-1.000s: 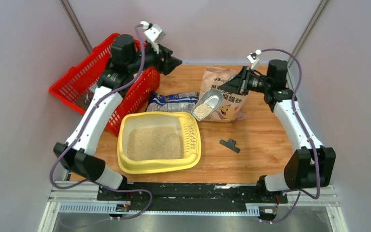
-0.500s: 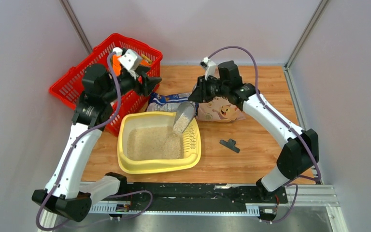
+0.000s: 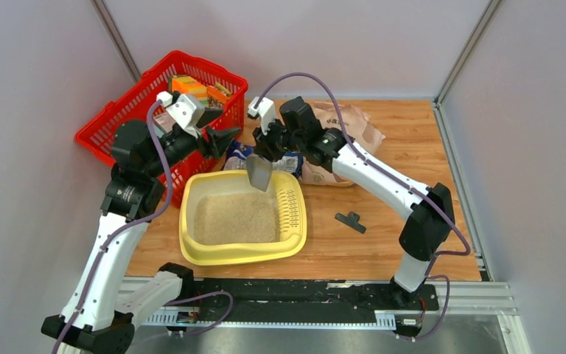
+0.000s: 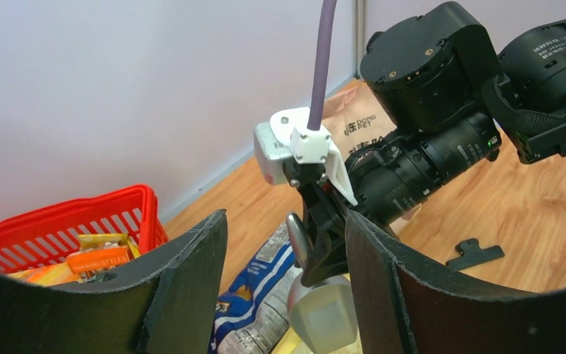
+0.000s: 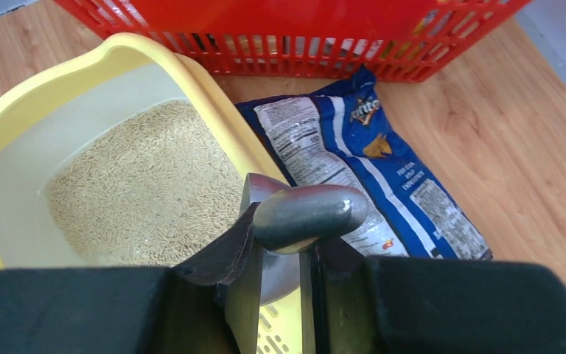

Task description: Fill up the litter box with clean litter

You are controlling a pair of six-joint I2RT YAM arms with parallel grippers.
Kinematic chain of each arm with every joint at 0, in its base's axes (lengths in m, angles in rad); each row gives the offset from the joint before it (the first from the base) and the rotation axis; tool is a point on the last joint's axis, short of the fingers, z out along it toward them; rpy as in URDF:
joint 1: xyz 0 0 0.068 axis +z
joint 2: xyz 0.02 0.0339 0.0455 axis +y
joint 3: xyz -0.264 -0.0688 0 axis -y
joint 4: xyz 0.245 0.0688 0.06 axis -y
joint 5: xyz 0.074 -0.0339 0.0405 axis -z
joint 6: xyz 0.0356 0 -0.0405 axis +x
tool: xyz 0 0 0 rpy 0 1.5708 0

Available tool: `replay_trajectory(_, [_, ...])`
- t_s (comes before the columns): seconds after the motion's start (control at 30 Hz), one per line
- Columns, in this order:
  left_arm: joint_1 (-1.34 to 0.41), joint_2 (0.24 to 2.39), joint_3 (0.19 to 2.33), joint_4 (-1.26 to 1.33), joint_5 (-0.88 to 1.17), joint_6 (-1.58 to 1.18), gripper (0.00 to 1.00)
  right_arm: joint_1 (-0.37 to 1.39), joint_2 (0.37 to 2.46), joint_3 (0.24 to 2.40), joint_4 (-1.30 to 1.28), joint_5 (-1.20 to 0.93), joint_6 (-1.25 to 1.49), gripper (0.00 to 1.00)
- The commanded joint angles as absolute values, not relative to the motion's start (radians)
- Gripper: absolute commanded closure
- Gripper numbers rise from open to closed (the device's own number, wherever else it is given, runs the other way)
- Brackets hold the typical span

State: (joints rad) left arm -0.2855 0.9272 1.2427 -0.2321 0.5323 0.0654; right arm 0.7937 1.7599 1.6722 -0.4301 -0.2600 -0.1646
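The pale-yellow litter box (image 3: pixel 242 255) sits at the table's middle, with clean litter (image 3: pixel 236 218) covering its floor. My right gripper (image 3: pixel 267 152) is shut on the handle of a metal scoop (image 3: pixel 259 175), which is tipped mouth-down over the box's far edge. In the right wrist view the scoop handle (image 5: pixel 309 212) is clamped in the gripper (image 5: pixel 289 230), above the box rim (image 5: pixel 212 94) and litter (image 5: pixel 147 193). My left gripper (image 3: pixel 225 136) is open and empty, held in the air by the basket and facing the scoop (image 4: pixel 324 313). The tan litter bag (image 3: pixel 348 130) lies behind the right arm.
A red mesh basket (image 3: pixel 129 118) holding packets stands tilted at the back left. A blue-and-white printed bag (image 5: pixel 368 169) lies between basket and box. A small black clip (image 3: pixel 350 220) lies on the wood to the right of the box.
My right arm has swung left from the tan bag, carrying the loaded scoop and tipping it over the box. My left arm has drawn back toward the basket.
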Motion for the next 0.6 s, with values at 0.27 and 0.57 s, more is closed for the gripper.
replay_trajectory(0.27, [-0.304, 1.137, 1.341, -0.213, 0.669, 0.061, 0.33, 0.414, 1.304, 1.651, -0.612, -0.362, -0.072, 1.00])
replay_trajectory(0.57, [-0.423, 1.299, 1.430, -0.173, 0.687, 0.084, 0.36, -0.121, 1.057, 1.407, -1.059, -0.481, -0.178, 1.00])
